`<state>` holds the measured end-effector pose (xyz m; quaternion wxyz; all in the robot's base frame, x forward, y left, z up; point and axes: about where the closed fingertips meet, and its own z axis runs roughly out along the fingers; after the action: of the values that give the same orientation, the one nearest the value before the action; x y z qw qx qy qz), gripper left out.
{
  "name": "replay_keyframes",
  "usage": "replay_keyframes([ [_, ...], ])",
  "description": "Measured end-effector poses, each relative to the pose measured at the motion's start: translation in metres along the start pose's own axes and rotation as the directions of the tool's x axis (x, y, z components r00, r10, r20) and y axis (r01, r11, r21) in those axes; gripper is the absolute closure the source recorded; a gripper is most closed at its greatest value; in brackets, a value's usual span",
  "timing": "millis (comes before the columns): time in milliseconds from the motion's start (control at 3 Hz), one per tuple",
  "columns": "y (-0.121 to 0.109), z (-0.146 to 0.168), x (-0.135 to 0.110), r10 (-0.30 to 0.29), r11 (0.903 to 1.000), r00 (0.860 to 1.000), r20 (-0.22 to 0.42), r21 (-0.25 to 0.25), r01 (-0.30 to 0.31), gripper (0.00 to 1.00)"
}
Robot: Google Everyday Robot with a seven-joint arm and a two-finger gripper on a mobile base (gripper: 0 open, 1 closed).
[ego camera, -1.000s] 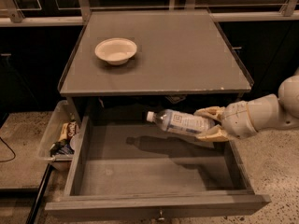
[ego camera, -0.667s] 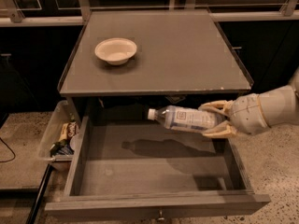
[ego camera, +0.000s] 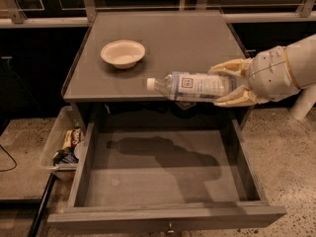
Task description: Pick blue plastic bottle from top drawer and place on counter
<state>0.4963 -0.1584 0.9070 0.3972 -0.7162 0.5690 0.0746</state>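
My gripper [ego camera: 228, 84] comes in from the right and is shut on the blue plastic bottle [ego camera: 190, 86]. The bottle lies sideways in the fingers [ego camera: 232, 66], white cap pointing left, blue-and-white label facing up. It hangs in the air above the front edge of the counter [ego camera: 197, 38], over the back of the open top drawer [ego camera: 158, 174]. The drawer is pulled out and its grey floor shows only the bottle's and arm's shadow.
A white bowl [ego camera: 123, 53] sits on the counter's left part. A clear plastic bin of snacks [ego camera: 65, 144] stands on the floor left of the drawer. A rail and dark glass run behind the counter. Speckled floor lies to the right.
My gripper has lifted the bottle up out of the drawer to counter height. The bottle stays held sideways, and its shadow now falls on the drawer floor.
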Motion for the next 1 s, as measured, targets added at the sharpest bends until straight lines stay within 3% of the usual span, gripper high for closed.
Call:
replay_keyframes([
  [333,0.000,0.000,0.000,0.000,1.0000,1.000,0.000,0.000,0.000,1.00],
  [667,-0.026,-0.001,0.004,-0.001,0.9998,1.000,-0.009,0.020,0.002,1.00],
  [1000,-0.071,0.006,0.017,0.014,0.9997,1.000,-0.017,0.023,-0.013,1.00],
])
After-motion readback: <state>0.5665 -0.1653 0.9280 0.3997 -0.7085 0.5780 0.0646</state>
